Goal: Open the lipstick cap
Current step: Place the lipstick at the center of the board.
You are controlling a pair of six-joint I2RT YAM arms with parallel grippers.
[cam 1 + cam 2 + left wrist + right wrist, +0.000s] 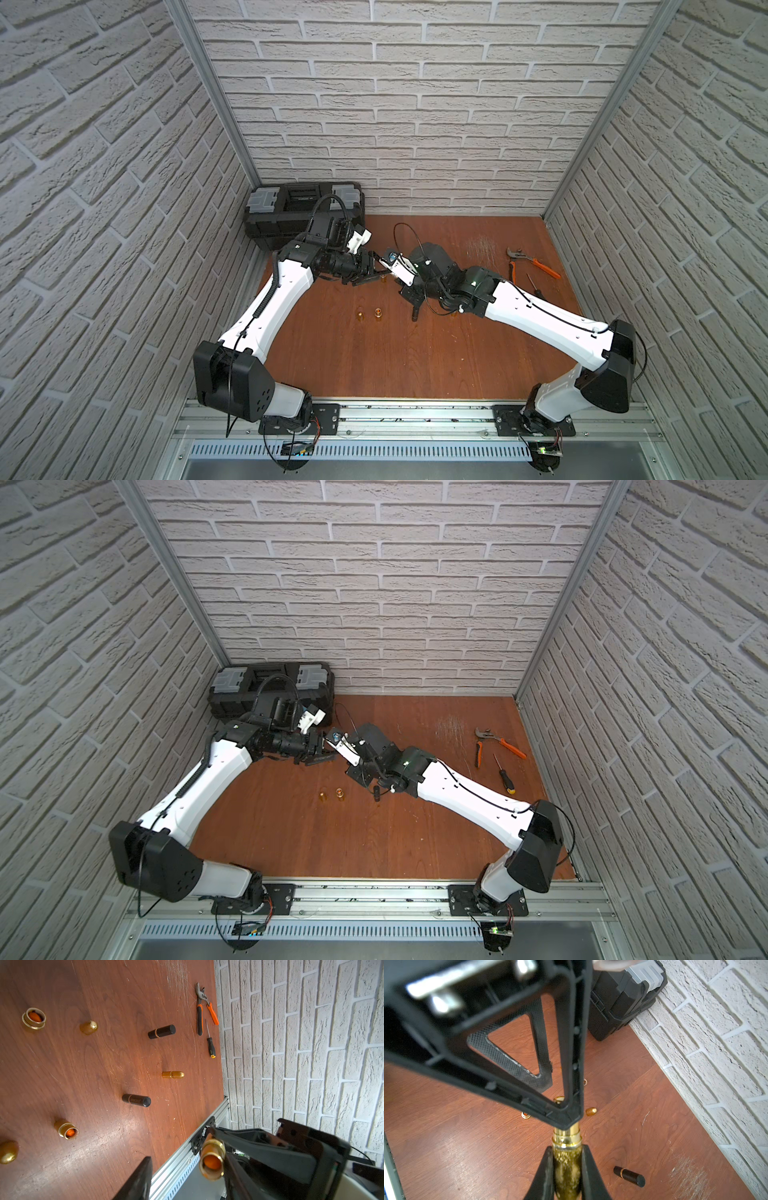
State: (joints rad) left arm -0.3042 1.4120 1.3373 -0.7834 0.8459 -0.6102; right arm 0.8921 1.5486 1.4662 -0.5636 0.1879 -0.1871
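Right pincer was clamped on an uncapped gold lipstick; left pincer was spread. Two black lipsticks were counted mid-frame, lettering illegible.

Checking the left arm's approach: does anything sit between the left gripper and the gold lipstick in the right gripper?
Nothing visible. The gold lipstick, clamped in the right gripper, points its uncapped end at the open left gripper.

We see a gold lipstick with an orange core, a reddish-brown wood-grain table, whitish brick-pattern walls, orange-and-black pliers, and a black toolbox with grey lids.
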